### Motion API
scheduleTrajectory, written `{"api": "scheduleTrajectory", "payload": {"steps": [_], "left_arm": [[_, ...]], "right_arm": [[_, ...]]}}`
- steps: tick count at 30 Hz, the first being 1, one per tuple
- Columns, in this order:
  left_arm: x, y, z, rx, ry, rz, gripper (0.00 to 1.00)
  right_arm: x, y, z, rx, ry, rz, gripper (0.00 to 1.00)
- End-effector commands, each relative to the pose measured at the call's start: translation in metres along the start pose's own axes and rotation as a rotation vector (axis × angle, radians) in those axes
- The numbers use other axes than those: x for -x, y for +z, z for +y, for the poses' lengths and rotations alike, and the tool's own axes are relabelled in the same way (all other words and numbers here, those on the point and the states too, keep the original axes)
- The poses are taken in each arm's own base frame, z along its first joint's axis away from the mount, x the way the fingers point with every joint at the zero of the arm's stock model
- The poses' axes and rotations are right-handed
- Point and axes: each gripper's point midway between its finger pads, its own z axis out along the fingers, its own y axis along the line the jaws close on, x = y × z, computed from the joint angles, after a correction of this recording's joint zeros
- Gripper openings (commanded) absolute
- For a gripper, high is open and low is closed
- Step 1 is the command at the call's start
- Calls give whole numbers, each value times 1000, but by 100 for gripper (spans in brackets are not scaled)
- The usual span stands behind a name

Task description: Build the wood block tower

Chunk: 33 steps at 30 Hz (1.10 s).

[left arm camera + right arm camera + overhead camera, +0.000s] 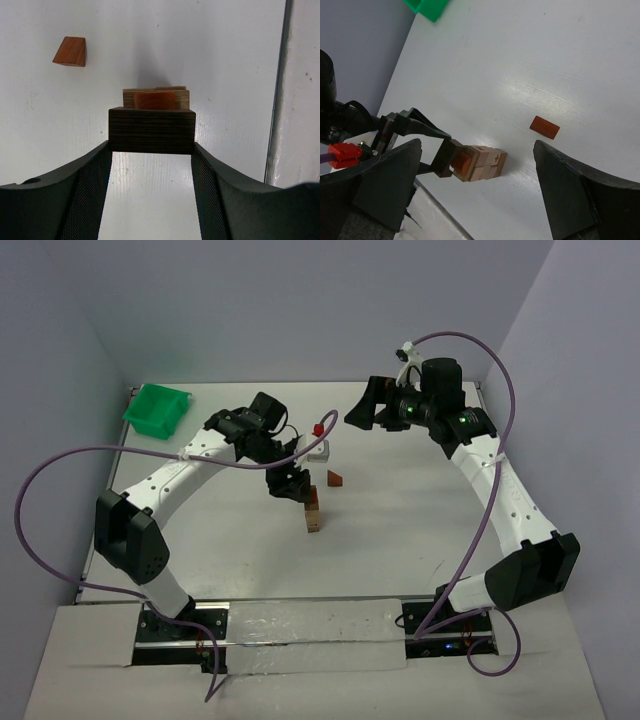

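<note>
We see the left gripper [151, 146] clenched on a dark brown wooden cuboid [151, 131], holding it at the top of the narrow tower of tan and reddish-brown wood blocks [313, 512], which stands mid-table. The right gripper [365, 408] hangs released, jaws spread wide, well apart from the tower. A reddish-brown wooden wedge [334, 479] lies on the white table [420, 520] near the stack.

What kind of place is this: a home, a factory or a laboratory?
Most likely a robot test cell in a laboratory: a white table closed in by plain walls, two robot arms bolted at its near edge, and a small wood block tower.
</note>
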Motion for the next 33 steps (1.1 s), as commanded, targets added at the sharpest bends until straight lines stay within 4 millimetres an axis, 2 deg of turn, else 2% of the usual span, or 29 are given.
{"api": "scheduleTrajectory", "payload": {"steps": [1,16,33], "left_arm": [[23,-3,6,28,37,-45,1],[20,10,4,10,35,-23,4],[20,13,6,17,32,-19,10]], "right_arm": [[9,-12,6,17,-27,-45,100],[8,-11,3,16,-16,-41,100],[5,-10,0,18,-2,-33,100]]}}
